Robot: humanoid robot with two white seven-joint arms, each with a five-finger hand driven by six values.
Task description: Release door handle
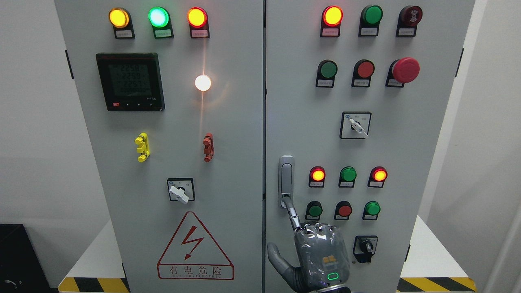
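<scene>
The silver door handle [286, 181] stands upright on the left edge of the right cabinet door [411, 171]. My right hand [290, 228] comes up from the bottom edge just below it, its back towards the camera. Its index finger [293, 213] is stretched up, with the tip touching the handle's lower end. The thumb [279, 258] is spread to the left, and the hand does not wrap around the handle. The other fingers are hidden behind the knuckles. The left arm is out of view.
The grey electrical cabinet has two closed doors with a seam [264, 146] between them. Lit lamps, push buttons, a red emergency stop [406, 70] and rotary switches [355, 125] cover the right door. A meter [130, 81] and a warning triangle [195, 248] are on the left door.
</scene>
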